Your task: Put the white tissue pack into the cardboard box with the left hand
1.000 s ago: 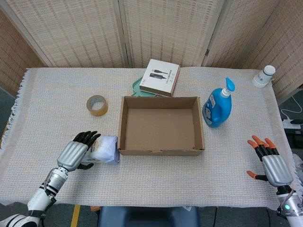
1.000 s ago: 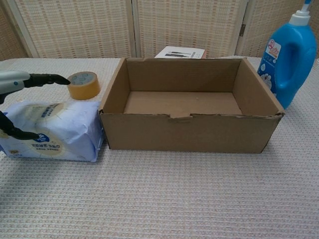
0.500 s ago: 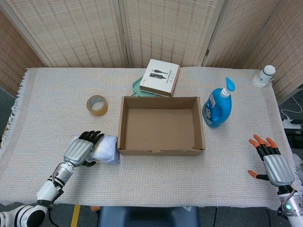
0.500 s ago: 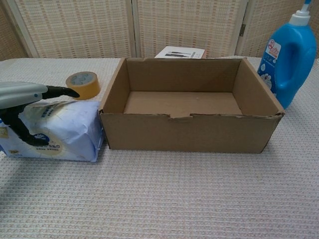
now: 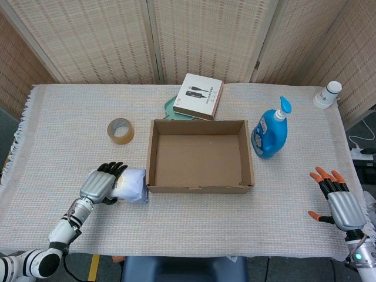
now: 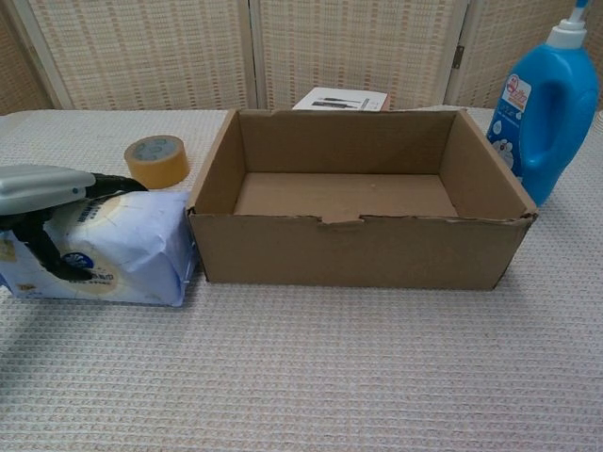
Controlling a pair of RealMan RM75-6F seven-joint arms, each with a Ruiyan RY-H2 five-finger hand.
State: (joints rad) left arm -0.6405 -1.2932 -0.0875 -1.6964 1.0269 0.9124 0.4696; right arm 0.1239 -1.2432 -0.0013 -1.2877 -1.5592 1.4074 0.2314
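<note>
Left hand (image 5: 101, 185) lies palm-down on the tissue pack (image 6: 118, 249), fingers over its top, thumb on the near face. Pack sits on the table, touching the box's (image 5: 200, 189) left wall. Right hand (image 5: 341, 207) rests near right, fingers spread, holding nothing.

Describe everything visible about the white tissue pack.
The white tissue pack is a soft, plastic-wrapped block, white with pale blue tint and a round blue logo on its front. It lies flat on the woven tablecloth, right beside the cardboard box's left wall, outside it. The left robot hand rests over its top, dark thumb curled down its front.
</note>
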